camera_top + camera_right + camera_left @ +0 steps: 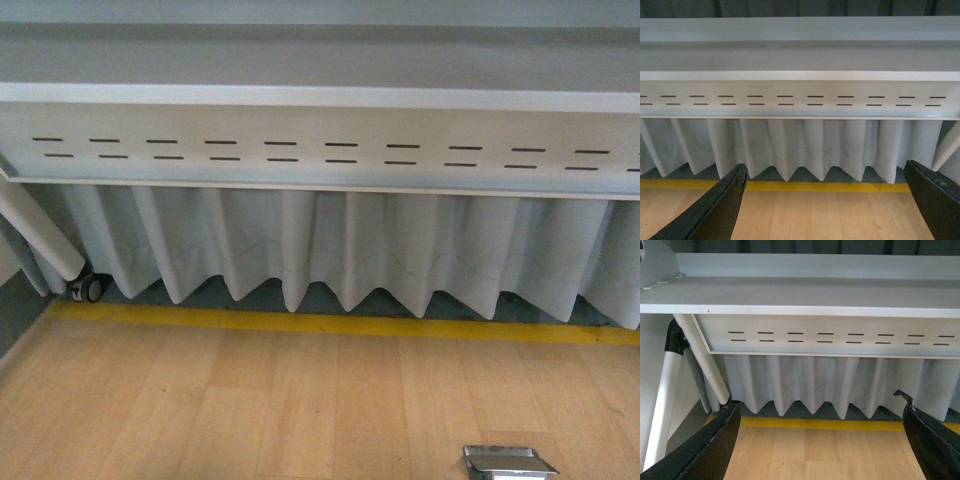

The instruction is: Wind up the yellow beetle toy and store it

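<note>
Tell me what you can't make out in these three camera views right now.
- Yellow beetle toy: in no view, so its place cannot be told.
- Table: every view shows only a strip of its top, so anything on the rest is out of sight.
- Silver floor plate: front view, cut off by the bottom edge.
- Caster: front view, too small and dim for detail.

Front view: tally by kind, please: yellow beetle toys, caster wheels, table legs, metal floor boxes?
yellow beetle toy: 0
caster wheel: 1
table leg: 1
metal floor box: 1
Total: 3
</note>
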Robot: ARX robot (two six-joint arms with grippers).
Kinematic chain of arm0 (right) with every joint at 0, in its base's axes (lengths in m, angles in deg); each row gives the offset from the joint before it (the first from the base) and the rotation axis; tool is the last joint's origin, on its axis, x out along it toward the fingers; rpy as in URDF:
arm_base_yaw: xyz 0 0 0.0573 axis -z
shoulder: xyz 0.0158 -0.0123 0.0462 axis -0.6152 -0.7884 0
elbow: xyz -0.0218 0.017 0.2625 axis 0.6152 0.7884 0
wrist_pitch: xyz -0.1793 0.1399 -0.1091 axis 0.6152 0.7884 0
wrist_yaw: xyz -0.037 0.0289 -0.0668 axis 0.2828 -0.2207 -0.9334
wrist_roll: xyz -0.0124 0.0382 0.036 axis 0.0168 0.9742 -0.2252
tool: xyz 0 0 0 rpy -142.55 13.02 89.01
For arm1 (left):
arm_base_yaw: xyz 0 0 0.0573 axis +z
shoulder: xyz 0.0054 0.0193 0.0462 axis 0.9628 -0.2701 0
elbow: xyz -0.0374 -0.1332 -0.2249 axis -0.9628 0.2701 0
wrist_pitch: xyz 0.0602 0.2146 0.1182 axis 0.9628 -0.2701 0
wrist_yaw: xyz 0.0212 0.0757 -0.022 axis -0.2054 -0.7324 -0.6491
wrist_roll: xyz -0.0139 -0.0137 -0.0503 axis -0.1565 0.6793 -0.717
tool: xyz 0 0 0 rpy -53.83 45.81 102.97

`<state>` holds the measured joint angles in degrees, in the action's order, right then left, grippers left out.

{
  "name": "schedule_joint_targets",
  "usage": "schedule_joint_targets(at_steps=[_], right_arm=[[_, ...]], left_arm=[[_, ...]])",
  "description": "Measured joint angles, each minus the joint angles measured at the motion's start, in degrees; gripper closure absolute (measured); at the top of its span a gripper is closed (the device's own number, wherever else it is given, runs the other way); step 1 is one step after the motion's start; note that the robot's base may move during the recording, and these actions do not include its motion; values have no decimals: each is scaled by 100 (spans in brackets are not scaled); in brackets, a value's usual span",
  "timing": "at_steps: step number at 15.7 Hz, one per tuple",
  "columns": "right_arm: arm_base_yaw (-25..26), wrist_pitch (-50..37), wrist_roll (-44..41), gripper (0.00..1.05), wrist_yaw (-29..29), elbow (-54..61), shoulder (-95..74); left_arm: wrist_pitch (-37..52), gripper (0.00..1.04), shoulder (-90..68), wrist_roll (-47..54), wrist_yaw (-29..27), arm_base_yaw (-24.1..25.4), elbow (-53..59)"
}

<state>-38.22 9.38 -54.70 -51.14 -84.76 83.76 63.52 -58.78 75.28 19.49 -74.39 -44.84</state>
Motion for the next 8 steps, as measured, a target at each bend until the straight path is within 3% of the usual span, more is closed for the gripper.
schedule_joint_targets(at_steps=[8], right_arm=[[0, 2, 0, 6, 0, 0, 0]], left_arm=[[-2, 7, 0, 0, 0, 0, 0]])
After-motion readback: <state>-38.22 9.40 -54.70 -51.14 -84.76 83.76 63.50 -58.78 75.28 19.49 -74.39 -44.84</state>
